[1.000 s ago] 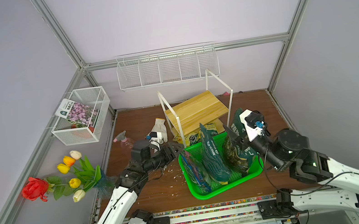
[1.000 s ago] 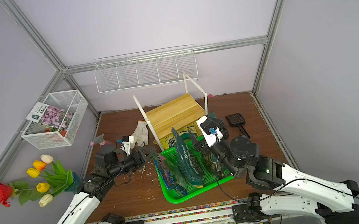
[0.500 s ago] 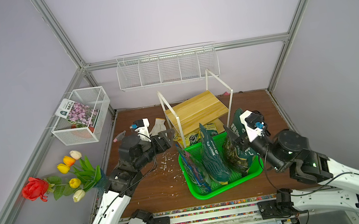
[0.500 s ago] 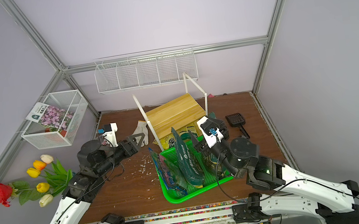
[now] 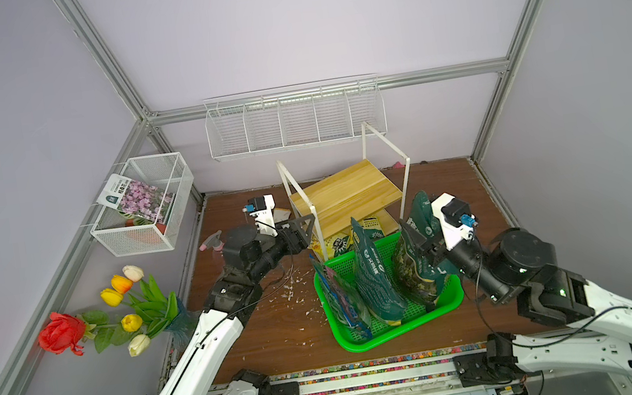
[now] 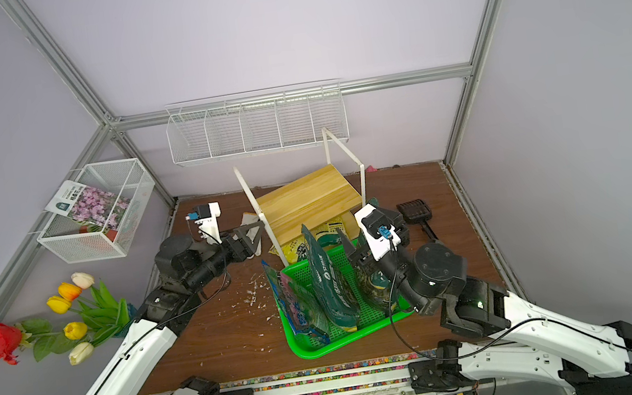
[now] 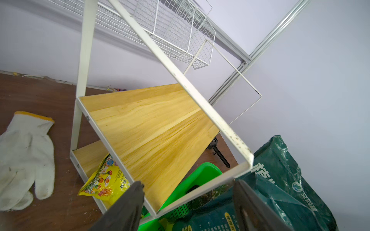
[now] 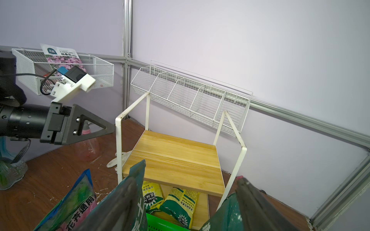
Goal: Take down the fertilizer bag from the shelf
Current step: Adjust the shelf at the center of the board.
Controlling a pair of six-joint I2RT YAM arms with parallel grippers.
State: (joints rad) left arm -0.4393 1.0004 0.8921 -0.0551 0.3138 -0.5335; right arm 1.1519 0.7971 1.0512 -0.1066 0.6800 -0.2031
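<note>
L gripper [image 7: 189,183] & R gripper [image 8: 187,180] wide, empty. Risk: going for yellow plastic fertilizer bag [image 8: 181,204], lower centre of right wrist view, a jaw clips white-frame yellow-board shelf [image 8: 176,160], tips it.

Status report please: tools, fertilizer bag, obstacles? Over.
Both tools open, empty: left tool by shelf, right tool above green basket. Fertilizer bags on shelf's lower board. Basket crowds front.

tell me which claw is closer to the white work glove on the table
Left. The left claw hovers close by the white work glove, beside the shelf. The right claw is over the green basket, on the shelf's other side.
</note>
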